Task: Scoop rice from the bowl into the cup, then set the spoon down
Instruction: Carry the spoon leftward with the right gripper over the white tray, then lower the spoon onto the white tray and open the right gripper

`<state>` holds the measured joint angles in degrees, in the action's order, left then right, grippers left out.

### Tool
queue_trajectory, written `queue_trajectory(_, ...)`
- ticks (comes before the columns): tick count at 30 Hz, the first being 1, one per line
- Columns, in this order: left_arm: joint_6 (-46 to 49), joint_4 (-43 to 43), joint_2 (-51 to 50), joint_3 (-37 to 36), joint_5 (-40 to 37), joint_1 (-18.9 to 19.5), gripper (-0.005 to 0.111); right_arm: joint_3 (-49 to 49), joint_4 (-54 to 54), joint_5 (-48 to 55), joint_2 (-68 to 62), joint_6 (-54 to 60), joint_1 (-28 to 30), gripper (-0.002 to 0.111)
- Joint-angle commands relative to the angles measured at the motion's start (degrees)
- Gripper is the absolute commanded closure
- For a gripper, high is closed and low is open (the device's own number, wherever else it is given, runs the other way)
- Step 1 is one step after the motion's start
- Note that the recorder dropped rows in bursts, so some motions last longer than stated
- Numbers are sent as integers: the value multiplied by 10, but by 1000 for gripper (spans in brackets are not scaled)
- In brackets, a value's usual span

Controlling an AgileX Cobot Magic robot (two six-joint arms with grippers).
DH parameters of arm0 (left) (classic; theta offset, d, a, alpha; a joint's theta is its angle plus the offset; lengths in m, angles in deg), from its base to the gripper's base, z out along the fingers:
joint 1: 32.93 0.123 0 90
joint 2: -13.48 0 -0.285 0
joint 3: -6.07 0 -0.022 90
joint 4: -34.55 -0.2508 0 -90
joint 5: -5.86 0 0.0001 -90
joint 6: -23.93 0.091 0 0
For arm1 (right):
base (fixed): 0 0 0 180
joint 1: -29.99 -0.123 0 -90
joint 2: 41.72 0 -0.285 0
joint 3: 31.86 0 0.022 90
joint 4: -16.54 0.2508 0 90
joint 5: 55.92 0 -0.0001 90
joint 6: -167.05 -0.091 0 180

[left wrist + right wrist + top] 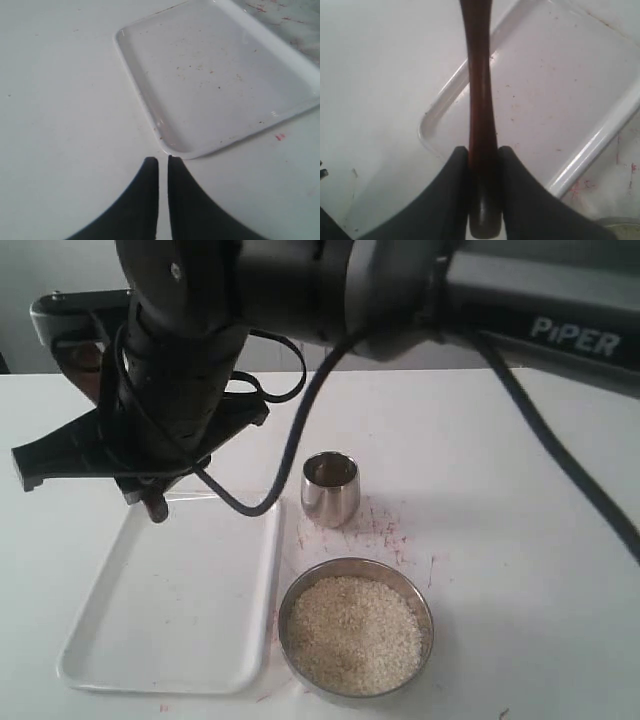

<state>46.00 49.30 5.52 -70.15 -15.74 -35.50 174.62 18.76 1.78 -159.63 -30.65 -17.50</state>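
Observation:
The steel bowl (425, 612) sits at the front of the table, filled with off-white rice (355, 633). Behind it stands the small steel cup (330, 487), upright. My right gripper (482, 150) has reached across to the left and is shut on the handle of the dark wooden spoon (479, 90), which hangs over the far corner of the white tray (560, 100). In the exterior view only one reddish end of the spoon (155, 507) shows under the arm; its oval bowl is hidden. My left gripper (163, 160) is shut on nothing, just off a tray corner (175, 147).
The white tray (170, 590) lies left of the bowl and holds nothing. Faint red marks (385, 530) stain the table between cup and bowl. The right arm and its cables (300, 390) hang over the back of the table.

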Motion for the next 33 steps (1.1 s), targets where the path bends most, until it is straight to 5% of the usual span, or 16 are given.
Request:
queue_trajectory(1, 2, 6, 2, -3, -3, 1, 92, 20, -10, 36, -27, 10, -6, 108)
queue_trajectory(33, 2, 6, 2, -3, -3, 1, 92, 24, -59, 6, -169, -96, -9, 108)
